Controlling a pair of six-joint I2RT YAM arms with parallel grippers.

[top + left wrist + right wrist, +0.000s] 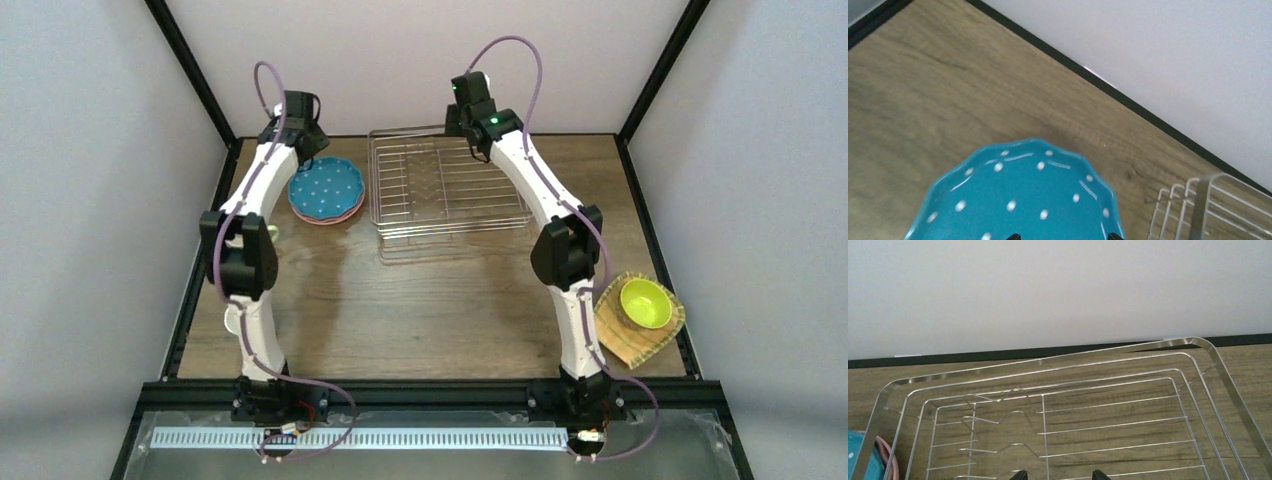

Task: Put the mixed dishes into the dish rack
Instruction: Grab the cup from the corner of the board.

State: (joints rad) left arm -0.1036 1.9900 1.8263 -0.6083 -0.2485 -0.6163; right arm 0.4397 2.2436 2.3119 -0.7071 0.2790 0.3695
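Note:
The blue dotted plate (326, 188) lies on a pink plate (345, 215) at the back left. My left gripper (308, 150) hovers over it, open and empty; in the left wrist view its tips frame the plate (1018, 200). The wire dish rack (445, 190) stands empty at back centre. My right gripper (476, 135) hangs over the rack's back middle part, open and empty, with the rack's wires (1118, 405) below it. A lime bowl (645, 303) sits on the woven tan plate (625, 340) at the near right. The other bowls are out of view.
A pale mug (234, 321) shows partly behind my left arm at the near left. Black frame posts and grey walls bound the table. The rack's corner (1198, 210) is just right of the blue plate. The plates' edges (860, 460) show left of the rack.

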